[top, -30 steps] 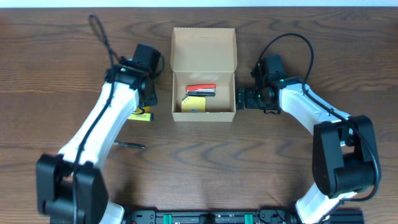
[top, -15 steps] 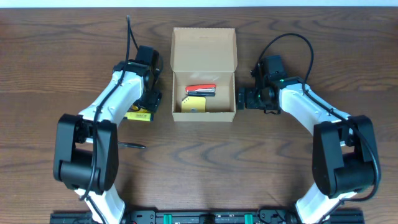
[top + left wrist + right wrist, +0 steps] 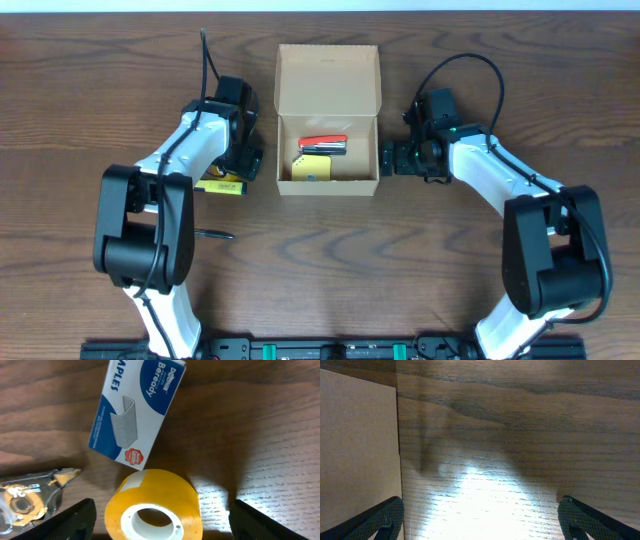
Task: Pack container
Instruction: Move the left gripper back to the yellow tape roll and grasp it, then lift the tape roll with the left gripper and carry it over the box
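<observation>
The tan cardboard container (image 3: 328,185) stands open at the table's middle, its flap lid folded back. Inside it lie a red-and-black item (image 3: 323,143) and a yellow item (image 3: 312,168). My left gripper (image 3: 243,165) is just left of the container, low over the table. In the left wrist view it (image 3: 160,527) is open, with a yellow tape roll (image 3: 154,510) between its fingers, not gripped. My right gripper (image 3: 392,157) is open and empty beside the container's right wall (image 3: 357,450), and its fingers (image 3: 480,525) are over bare wood.
A blue-and-white staples box (image 3: 137,410) lies just beyond the tape roll. A clear tape dispenser (image 3: 30,497) lies to its side. A yellow item (image 3: 222,186) shows under the left arm. A dark pen (image 3: 208,234) lies on the table in front of the left arm.
The left arm has folded in, its elbow swinging toward the table's middle, and its wrist has shifted slightly lower beside the container. The right arm has not moved.
</observation>
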Available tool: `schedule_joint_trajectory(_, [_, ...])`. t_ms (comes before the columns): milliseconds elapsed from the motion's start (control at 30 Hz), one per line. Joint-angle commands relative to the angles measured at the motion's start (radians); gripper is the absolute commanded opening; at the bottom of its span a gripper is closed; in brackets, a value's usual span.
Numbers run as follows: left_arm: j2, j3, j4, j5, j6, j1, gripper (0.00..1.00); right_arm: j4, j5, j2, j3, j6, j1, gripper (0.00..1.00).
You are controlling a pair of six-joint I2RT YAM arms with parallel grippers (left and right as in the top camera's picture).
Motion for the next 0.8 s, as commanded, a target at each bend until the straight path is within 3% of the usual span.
schedule_joint_trajectory(0, [0.022, -0.005, 0.001, 0.029, -0.029, 0.009, 0.85, -0.001, -0.004, 0.001, -0.002, -0.013, -0.007, 0.99])
schedule_joint_trajectory(100, [0.022, -0.005, 0.000, 0.029, -0.050, 0.015, 0.84, -0.001, -0.004, 0.001, -0.002, -0.013, -0.007, 0.99])
schedule_joint_trajectory(333, [0.022, -0.005, -0.020, 0.063, -0.075, 0.030, 0.68, -0.001, -0.004, 0.001, -0.002, -0.013, -0.007, 0.99])
schedule_joint_trajectory(500, [0.022, -0.006, -0.035, 0.077, -0.078, 0.033, 0.64, -0.001, -0.004, 0.001, -0.002, -0.013, -0.007, 0.99])
schedule_joint_trajectory(633, [0.022, -0.007, -0.041, 0.077, -0.078, 0.034, 0.54, -0.001, -0.004, 0.001, -0.002, -0.013, -0.007, 0.99])
schedule_joint_trajectory(767, [0.022, -0.007, -0.041, 0.077, -0.080, 0.033, 0.49, -0.001, -0.004, 0.001, -0.002, -0.013, -0.007, 0.99])
